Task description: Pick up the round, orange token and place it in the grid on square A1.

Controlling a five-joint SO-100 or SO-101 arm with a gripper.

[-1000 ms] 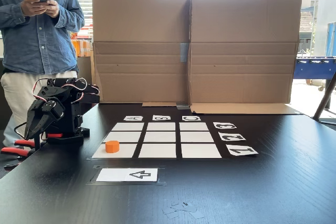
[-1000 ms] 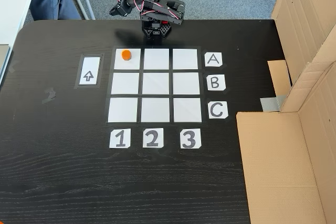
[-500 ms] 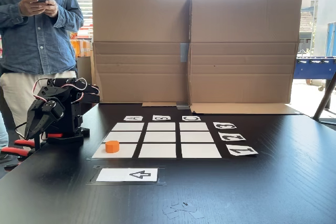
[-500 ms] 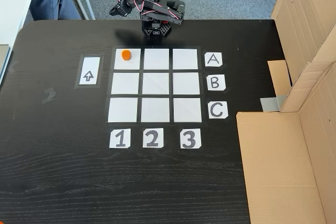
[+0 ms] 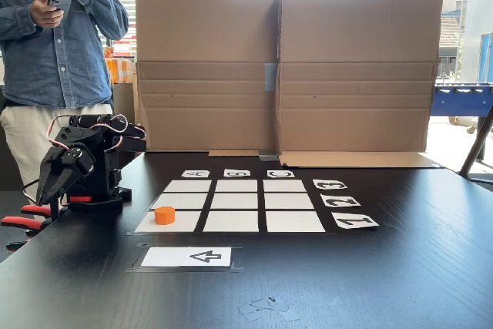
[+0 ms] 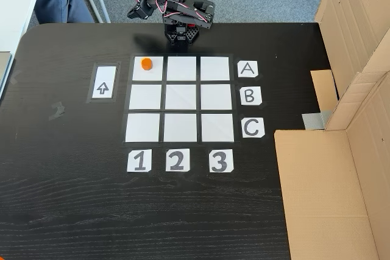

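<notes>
The orange token (image 5: 164, 215) (image 6: 146, 63) stands upright on square A1 (image 5: 179, 223) (image 6: 150, 72), the corner cell of the grid (image 5: 236, 201) (image 6: 180, 99) nearest the arm, towards that cell's outer edge. The black arm is folded up over its base beyond the grid. Its gripper (image 5: 41, 198) (image 6: 133, 12) hangs down off to the side of the token, well apart from it. Its fingers rest together with nothing between them.
A white card with a black arrow (image 5: 188, 256) (image 6: 103, 82) lies beside the grid. Cardboard walls (image 5: 281, 71) (image 6: 359, 89) close one side of the table. A person (image 5: 58, 44) stands behind the arm with a phone. Red-handled pliers (image 5: 21, 222) lie by the base.
The person has lifted one hand from the phone towards the face. Arm, gripper and token have not moved.
</notes>
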